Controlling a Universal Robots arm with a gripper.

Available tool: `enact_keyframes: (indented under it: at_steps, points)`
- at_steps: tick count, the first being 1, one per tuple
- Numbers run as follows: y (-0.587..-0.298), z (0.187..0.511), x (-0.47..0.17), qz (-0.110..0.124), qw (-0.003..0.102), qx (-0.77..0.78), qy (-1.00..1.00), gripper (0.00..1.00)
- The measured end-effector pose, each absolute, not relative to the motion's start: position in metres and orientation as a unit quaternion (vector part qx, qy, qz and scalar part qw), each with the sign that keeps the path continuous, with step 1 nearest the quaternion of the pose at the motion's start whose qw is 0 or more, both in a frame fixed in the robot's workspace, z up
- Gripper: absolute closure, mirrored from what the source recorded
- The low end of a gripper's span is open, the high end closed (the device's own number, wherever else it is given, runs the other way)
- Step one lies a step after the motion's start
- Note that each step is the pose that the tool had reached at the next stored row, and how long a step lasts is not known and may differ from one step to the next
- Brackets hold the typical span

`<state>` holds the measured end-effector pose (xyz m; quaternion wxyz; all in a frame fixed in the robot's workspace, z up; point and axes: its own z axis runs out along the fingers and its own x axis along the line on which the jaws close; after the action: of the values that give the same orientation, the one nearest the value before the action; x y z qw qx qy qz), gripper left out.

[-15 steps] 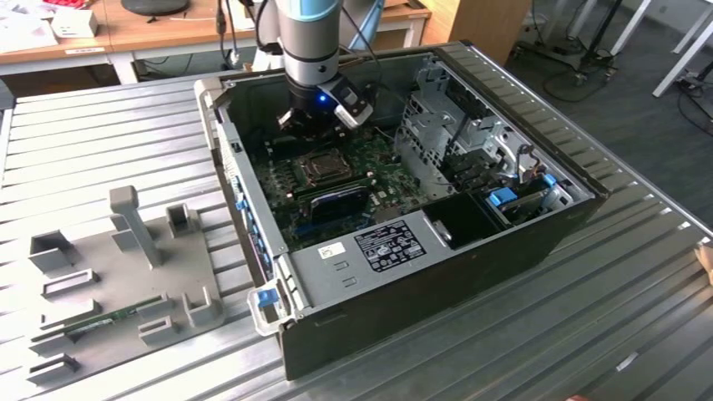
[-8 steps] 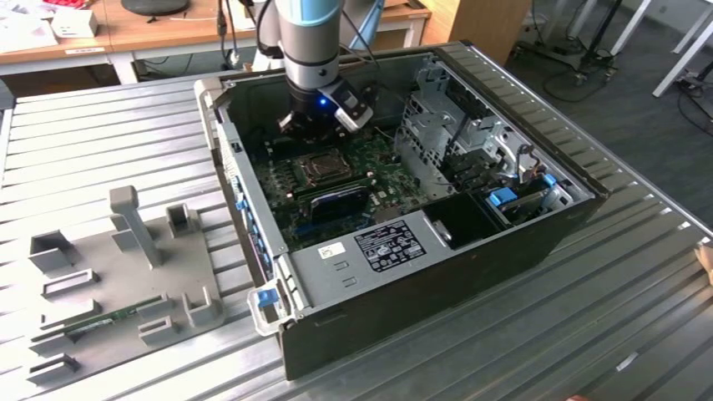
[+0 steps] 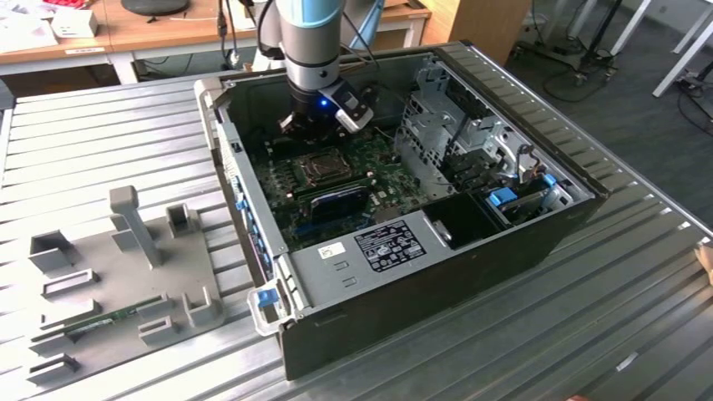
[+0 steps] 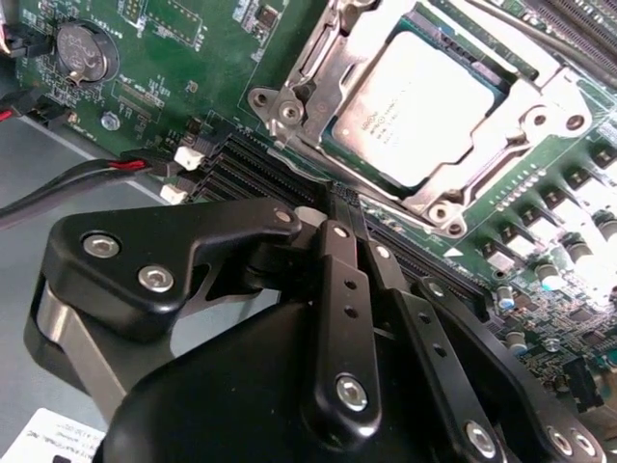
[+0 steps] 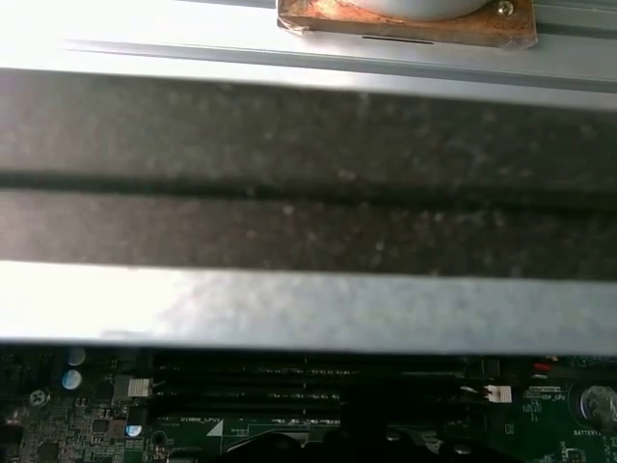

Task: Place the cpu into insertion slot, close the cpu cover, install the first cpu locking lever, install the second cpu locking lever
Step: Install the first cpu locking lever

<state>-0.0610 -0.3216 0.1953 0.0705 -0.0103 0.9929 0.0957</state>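
Second wrist view shows the cpu [image 4: 415, 106] seated in the insertion slot [image 4: 468, 53] with the cpu cover [image 4: 545, 106] lying flat over its edges to hold it down, while the gripper [image 4: 339, 207], closed tight on nothing, hangs close by over the memory slots [image 4: 241, 169].

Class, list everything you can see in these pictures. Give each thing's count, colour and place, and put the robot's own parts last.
table: one, silver slatted metal, under everything
computer case: one, black and grey, lying open on the table
fixture tray: one, grey, on the table at the exterior view's left
circuit board: one, green, inside the case
insertion slot: one, silver-rimmed, on the board
cpu: one, pale silver, seated in the slot
cpu cover: one, silver frame, down around the cpu
memory slots: several, black, beside the slot
coin battery: one, silver, on the board
arm: one, grey-blue, reaching into the case
gripper: one, black, fingers together, above the memory slots
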Motion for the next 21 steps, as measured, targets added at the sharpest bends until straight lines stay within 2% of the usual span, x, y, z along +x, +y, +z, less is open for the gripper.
enact_keyframes:
  at_steps: [21]
  points:
    - [-0.3248, 0.1953, -0.0574, 0.096, 0.07, -0.01, 0.993, 0.9]
